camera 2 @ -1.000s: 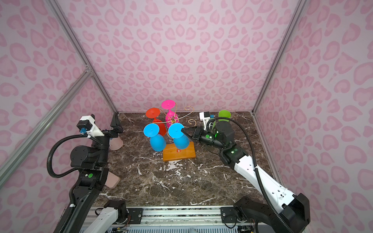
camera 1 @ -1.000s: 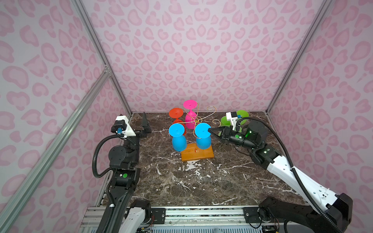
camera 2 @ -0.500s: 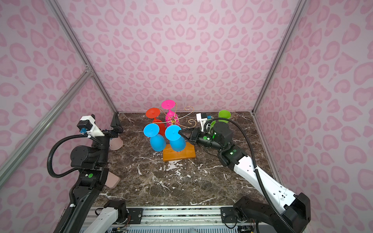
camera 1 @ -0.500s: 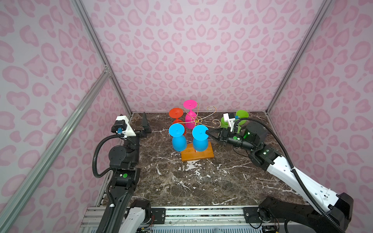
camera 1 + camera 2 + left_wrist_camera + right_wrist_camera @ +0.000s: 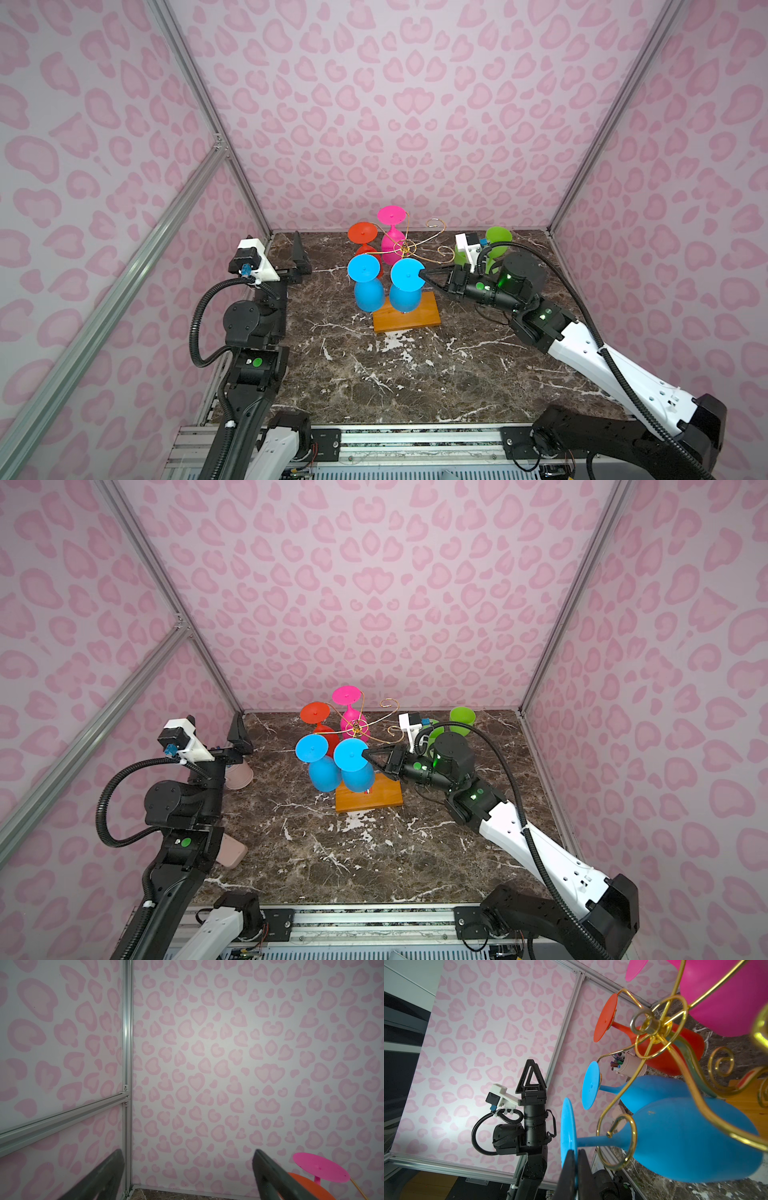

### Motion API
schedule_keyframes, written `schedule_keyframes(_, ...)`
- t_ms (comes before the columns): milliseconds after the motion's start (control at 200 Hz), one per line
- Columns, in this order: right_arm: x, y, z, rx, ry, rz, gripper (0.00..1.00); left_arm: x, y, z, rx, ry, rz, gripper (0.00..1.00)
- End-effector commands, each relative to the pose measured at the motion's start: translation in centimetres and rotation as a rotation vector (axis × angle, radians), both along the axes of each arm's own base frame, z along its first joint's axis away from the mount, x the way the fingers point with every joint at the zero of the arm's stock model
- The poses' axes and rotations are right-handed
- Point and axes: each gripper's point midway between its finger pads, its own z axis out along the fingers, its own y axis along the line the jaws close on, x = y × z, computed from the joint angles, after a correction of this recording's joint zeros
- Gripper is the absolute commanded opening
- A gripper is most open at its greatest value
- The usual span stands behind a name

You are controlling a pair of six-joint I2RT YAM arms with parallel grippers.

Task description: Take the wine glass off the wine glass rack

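Observation:
The wine glass rack [image 5: 405, 248] is gold wire on an orange-brown wooden base [image 5: 424, 320], and stands at the middle back in both top views. Several wine glasses hang from it upside down. My right gripper [image 5: 422, 274] is shut on the foot disc of the nearest blue wine glass [image 5: 407, 276]. In the right wrist view the fingertips [image 5: 572, 1159] pinch that disc's edge, and the stem [image 5: 591, 1139] lies in a gold scroll loop. My left gripper [image 5: 214, 729] stands open and empty at the back left, apart from the rack.
A second blue glass [image 5: 365, 282], an orange-red glass [image 5: 362, 233] and a pink glass [image 5: 391, 216] hang on the rack. Green glasses [image 5: 498, 239] stand behind my right wrist. A beige cup of pens [image 5: 239, 773] sits by the left arm.
My right gripper has moved a little to the left, carrying the blue glass's foot with it. The left arm has not moved.

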Motion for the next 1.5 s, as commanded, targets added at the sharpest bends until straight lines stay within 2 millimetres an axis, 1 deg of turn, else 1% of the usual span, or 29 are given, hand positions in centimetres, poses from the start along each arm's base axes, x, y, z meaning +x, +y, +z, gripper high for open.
schedule_keyframes(0, 0.6, 0.0, 1.0, 0.013, -0.052, -0.028, 0.00, -0.3, 0.0, 0.5, 0.000, -0.021, 0.001, 0.97)
schedule_keyframes(405, 1.9, 0.4, 1.2, 0.013, -0.066, -0.062, 0.00, -0.3, 0.1, 0.5, 0.001, -0.021, 0.003, 0.97)
schedule_keyframes(625, 2.3, -0.1, 1.2, 0.004, -0.075, -0.104, 0.00, -0.3, 0.1, 0.4, 0.002, -0.020, 0.005, 0.97)
schedule_keyframes(820, 2.1, -0.3, 1.3, 0.002, -0.074, -0.107, 0.00, -0.4, 0.1, 0.5, 0.003, -0.022, 0.006, 0.97)
schedule_keyframes(1490, 1.1, -1.1, 0.2, -0.016, -0.055, -0.122, 0.00, -0.4, 0.2, 0.5, 0.004, -0.022, 0.008, 0.97)
